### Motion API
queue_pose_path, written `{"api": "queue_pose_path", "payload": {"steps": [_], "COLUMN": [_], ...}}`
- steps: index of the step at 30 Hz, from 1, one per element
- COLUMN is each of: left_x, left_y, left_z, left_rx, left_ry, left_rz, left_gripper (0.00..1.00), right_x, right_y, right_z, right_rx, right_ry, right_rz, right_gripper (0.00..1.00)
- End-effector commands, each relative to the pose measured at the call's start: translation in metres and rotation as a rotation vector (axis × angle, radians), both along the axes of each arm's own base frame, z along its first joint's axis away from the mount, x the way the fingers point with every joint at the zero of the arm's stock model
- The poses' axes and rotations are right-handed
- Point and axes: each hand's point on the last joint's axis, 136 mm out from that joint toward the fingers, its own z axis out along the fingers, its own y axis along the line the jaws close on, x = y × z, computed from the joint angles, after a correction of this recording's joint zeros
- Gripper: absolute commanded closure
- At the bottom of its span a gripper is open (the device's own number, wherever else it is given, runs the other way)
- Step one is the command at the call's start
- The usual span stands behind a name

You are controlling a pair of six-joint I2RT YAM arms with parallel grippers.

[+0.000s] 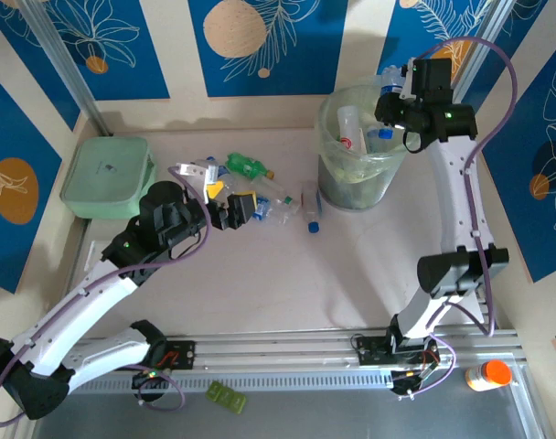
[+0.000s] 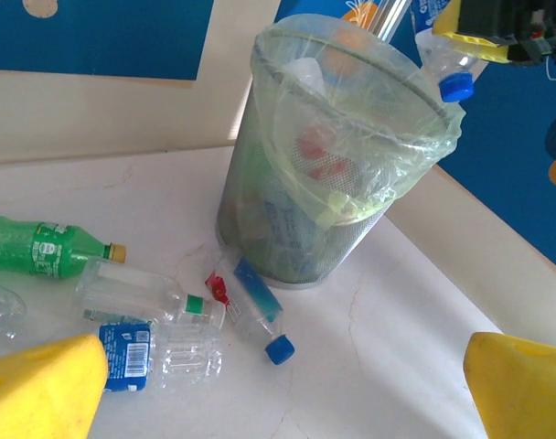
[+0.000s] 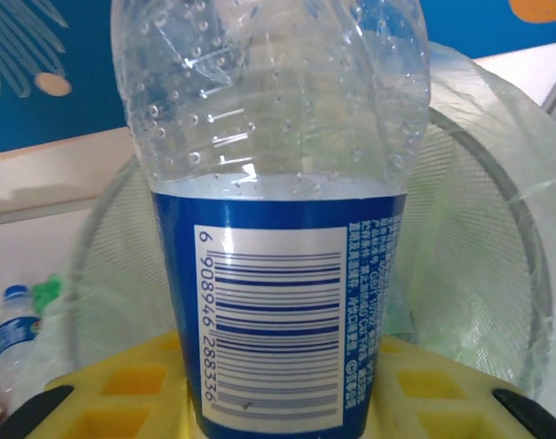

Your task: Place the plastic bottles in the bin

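The bin is a tall mesh bucket with a greenish bag, holding several bottles. My right gripper hangs over its far right rim, shut on a clear bottle with a blue label; its blue cap points down toward the bin. My left gripper stands open high over the table, its yellow fingers wide apart with nothing between them. Loose plastic bottles lie left of the bin: a green one, a clear green-capped one, a blue-labelled one and a blue-capped one.
A flat pale-green lidded box sits at the far left by the wall. An orange-capped bottle lies off the table's near right corner. Bare table stretches in front of the bin, toward the arm bases.
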Motion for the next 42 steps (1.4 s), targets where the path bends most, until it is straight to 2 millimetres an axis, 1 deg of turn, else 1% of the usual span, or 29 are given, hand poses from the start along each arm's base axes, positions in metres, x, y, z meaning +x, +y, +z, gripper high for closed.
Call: {"api": "queue_pose_path", "payload": {"steps": [1,6,11,17,24,28,30,32,35,40,42], "left_x": [0.0,0.0,0.001,0.003,0.005,0.006,0.006,0.007,0.008,0.01,0.011], "left_y": [-0.004,-0.005,-0.005,-0.003,0.0,0.001,0.002,0.002,0.004,0.007,0.009], "left_z": [0.003,0.002,0.002,0.0,-0.002,-0.002,-0.002,-0.002,-0.002,-0.005,-0.005], "left_rx": [-0.031,-0.033,-0.032,-0.029,-0.019,-0.018,-0.016,-0.013,-0.009,-0.002,0.001], "left_ry": [-0.01,-0.004,-0.005,-0.004,-0.007,-0.006,-0.007,-0.007,-0.008,-0.003,0.0], "left_rz": [-0.011,-0.012,-0.011,0.005,0.023,0.031,0.037,0.04,0.052,0.067,0.078], "left_gripper": [0.01,0.0,0.0,0.0,0.01,0.01,0.01,0.01,0.01,0.01,0.0], "right_x": [0.007,0.019,0.027,0.035,0.042,0.046,0.047,0.047,0.048,0.045,0.043], "right_y": [-0.009,-0.01,-0.004,-0.003,0.006,0.006,0.009,0.014,0.017,0.017,0.017], "right_z": [-0.012,-0.045,-0.073,-0.106,-0.13,-0.145,-0.148,-0.145,-0.131,-0.1,-0.092], "right_rx": [-0.044,-0.053,-0.064,-0.064,-0.071,-0.077,-0.06,-0.052,-0.072,-0.067,-0.07], "right_ry": [0.046,0.125,0.194,0.265,0.318,0.361,0.368,0.359,0.324,0.256,0.238], "right_rz": [-0.027,-0.035,-0.025,-0.02,0.008,0.007,0.007,0.019,0.022,0.021,0.022], "right_gripper": [0.69,0.68,0.67,0.63,0.56,0.5,0.45,0.41,0.31,0.22,0.19]}}
